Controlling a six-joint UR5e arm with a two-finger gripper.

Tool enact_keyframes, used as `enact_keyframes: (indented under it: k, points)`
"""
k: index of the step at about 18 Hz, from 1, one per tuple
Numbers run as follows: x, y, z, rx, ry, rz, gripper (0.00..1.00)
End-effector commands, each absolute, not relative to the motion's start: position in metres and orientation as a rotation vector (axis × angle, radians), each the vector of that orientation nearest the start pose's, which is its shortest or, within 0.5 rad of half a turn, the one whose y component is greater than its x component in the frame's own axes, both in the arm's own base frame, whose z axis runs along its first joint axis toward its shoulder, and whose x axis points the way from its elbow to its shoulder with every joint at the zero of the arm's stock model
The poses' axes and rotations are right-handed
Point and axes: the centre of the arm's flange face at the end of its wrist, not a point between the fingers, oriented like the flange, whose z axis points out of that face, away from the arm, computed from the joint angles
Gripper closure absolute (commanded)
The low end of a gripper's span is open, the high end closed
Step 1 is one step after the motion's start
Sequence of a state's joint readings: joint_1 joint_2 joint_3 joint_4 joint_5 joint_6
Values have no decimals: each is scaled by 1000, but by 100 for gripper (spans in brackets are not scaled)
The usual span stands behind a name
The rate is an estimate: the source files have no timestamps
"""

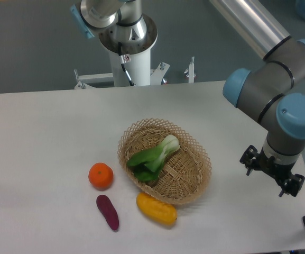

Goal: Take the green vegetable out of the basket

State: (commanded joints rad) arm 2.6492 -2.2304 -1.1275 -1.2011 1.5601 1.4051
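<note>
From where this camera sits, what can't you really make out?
- Bok choy: its underside is hidden against the basket.
- Arm: the upper part is cut off by the top edge.

The green vegetable (154,157) lies in the basket (194,174), tool (271,177) to its right.

arm (271,79) bent downward | gripper (271,177) hanging low, fingers apart

One basket (194,182); one bok choy (155,157); one orange (100,175); one purple sweet potato (108,212); one yellow fruit (156,208).
</note>
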Motion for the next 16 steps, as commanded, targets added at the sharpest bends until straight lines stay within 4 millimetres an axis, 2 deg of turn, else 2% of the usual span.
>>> enact_keyframes:
  k: [10, 13, 16]
  points:
    - [-598, 477, 328, -3038, 462, 204, 0]
    - [-589, 476, 327, -3047, 329, 181, 0]
    - [-575, 471, 325, -3055, 312, 151, 0]
